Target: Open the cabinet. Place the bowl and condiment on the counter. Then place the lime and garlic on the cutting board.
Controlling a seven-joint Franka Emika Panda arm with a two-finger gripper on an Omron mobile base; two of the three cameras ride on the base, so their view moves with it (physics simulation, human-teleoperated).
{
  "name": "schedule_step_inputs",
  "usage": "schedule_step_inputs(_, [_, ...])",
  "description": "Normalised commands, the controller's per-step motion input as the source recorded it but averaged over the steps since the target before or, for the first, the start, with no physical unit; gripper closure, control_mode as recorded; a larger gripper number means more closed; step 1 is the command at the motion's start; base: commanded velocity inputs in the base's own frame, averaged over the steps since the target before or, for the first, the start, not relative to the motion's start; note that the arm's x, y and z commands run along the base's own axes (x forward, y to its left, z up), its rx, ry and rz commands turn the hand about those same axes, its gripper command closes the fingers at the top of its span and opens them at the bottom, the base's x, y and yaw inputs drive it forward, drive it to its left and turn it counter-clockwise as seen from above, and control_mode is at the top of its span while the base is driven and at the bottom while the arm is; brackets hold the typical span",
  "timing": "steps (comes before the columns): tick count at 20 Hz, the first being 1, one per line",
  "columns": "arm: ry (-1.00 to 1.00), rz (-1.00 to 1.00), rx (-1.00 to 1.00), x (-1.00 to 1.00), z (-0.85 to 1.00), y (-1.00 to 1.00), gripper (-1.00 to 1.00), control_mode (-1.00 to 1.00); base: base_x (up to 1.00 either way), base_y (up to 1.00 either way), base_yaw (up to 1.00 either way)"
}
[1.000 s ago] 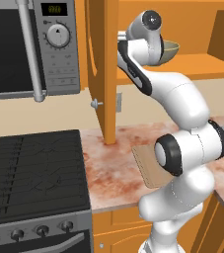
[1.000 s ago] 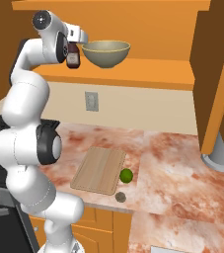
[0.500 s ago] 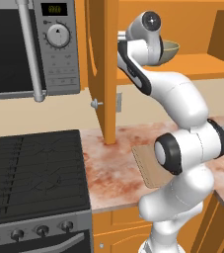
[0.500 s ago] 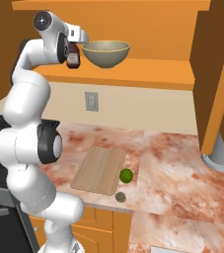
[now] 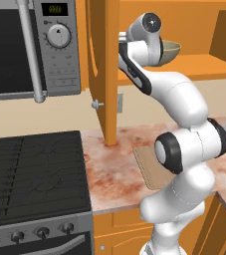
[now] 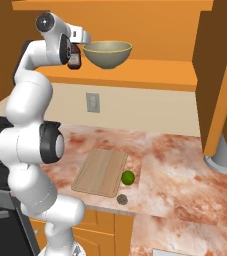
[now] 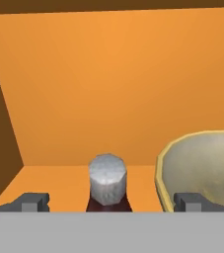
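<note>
The cabinet stands open, its left door (image 5: pixel 102 74) swung out with the knob (image 5: pixel 97 104) toward me. On its shelf (image 6: pixel 150 70) sit the olive-beige bowl (image 6: pixel 107 52) and, left of it, the dark condiment (image 6: pixel 75 61) bottle. My gripper (image 7: pixel 111 202) is open at shelf height, and the grey-capped condiment (image 7: pixel 107 180) stands upright between its spread fingers with a gap on each side. The bowl (image 7: pixel 202 168) is just beyond the right fingertip. Down on the counter (image 6: pixel 175 165) lies the cutting board (image 6: pixel 100 172), with the lime (image 6: pixel 128 177) at its right edge and the garlic (image 6: pixel 122 200) in front of the lime.
The right cabinet door (image 6: pixel 220 75) hangs open over the counter's right end, above a grey vessel (image 6: pixel 222 157). A black stove (image 5: pixel 35 169) and microwave (image 5: pixel 25 45) are at the left. A wall outlet (image 6: pixel 92 102) sits under the shelf.
</note>
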Motion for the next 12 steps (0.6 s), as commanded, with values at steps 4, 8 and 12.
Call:
schedule_step_inputs(4, [0.00, 0.00, 0.00, 0.04, 0.00, 0.00, -1.00, -1.00, 0.00, 0.00, 0.00])
schedule_step_inputs(8, [0.00, 0.00, 0.00, 0.04, 0.00, 0.10, -1.00, -1.00, 0.00, 0.00, 0.00])
schedule_step_inputs(12, [0.00, 0.00, 0.00, 0.06, 0.00, 0.20, 1.00, -1.00, 0.00, 0.00, 0.00])
